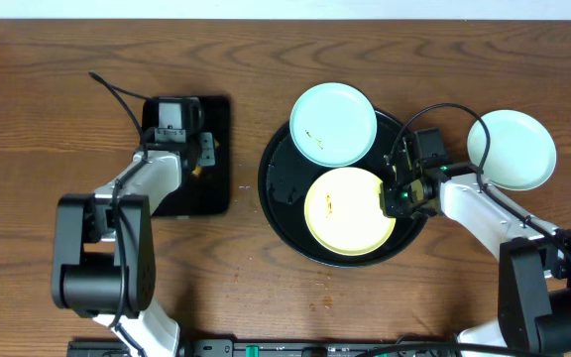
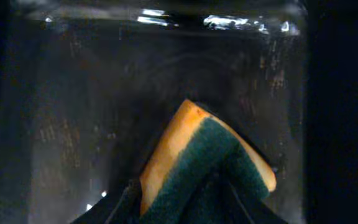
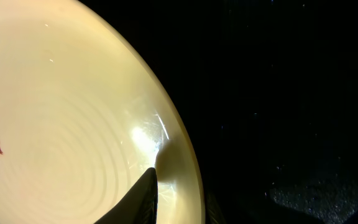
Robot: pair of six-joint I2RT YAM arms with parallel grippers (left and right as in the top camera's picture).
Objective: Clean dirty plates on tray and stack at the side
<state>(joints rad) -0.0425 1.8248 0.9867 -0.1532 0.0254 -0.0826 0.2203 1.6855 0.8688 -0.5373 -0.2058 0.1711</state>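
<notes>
The round black tray (image 1: 278, 188) holds a pale yellow plate (image 1: 340, 213) with a brown smear and a mint-blue plate (image 1: 333, 123) that overlaps the far rim. A second mint-blue plate (image 1: 511, 149) lies on the table to the right. My right gripper (image 1: 397, 195) is shut on the yellow plate's right rim. In the right wrist view one finger (image 3: 143, 200) rests inside the yellow plate (image 3: 73, 118); the other is under the rim. My left gripper (image 1: 204, 154) pinches an orange-and-green sponge (image 2: 204, 158) over the rectangular tray.
The small rectangular black tray (image 1: 218, 193) sits at the left under my left arm; its wet floor (image 2: 73, 124) fills the left wrist view. A black cable (image 1: 117, 94) runs along that arm. Bare wooden table (image 1: 48, 119) surrounds both trays.
</notes>
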